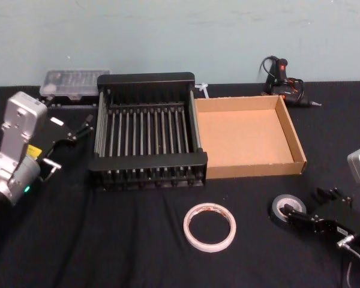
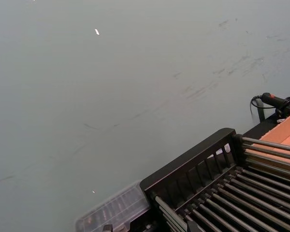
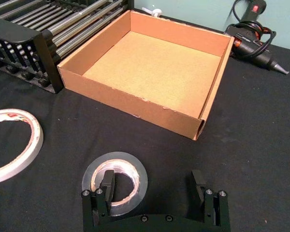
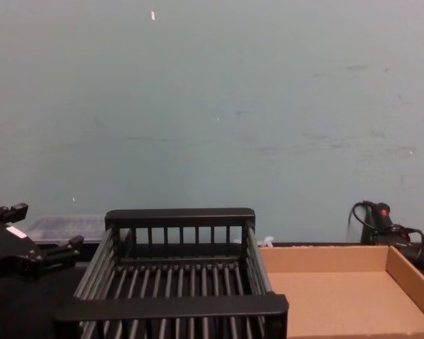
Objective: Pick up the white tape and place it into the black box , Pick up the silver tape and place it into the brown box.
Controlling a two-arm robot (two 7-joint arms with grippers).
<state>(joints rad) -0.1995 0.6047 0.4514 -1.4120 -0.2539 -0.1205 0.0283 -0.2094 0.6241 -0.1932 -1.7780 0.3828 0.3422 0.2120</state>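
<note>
Your left gripper (image 1: 84, 127) is parked beside the black box (image 1: 145, 79), off the worktop, fingers apart and empty. The white tape (image 1: 209, 227) lies flat and untouched in front of the black box: a wide, thin, translucent ring, likely to flex or slip if pinched badly. Your right gripper (image 3: 154, 186) sits spread at the silver tape (image 3: 115, 181), one finger inside its pale core. Close off-centre and the thick grey roll could skid away. The brown box (image 1: 291, 133) stands empty behind it.

L gripper (image 1: 84, 127) raised, parked; R gripper (image 3: 152, 182) low, fingers spread.
</note>
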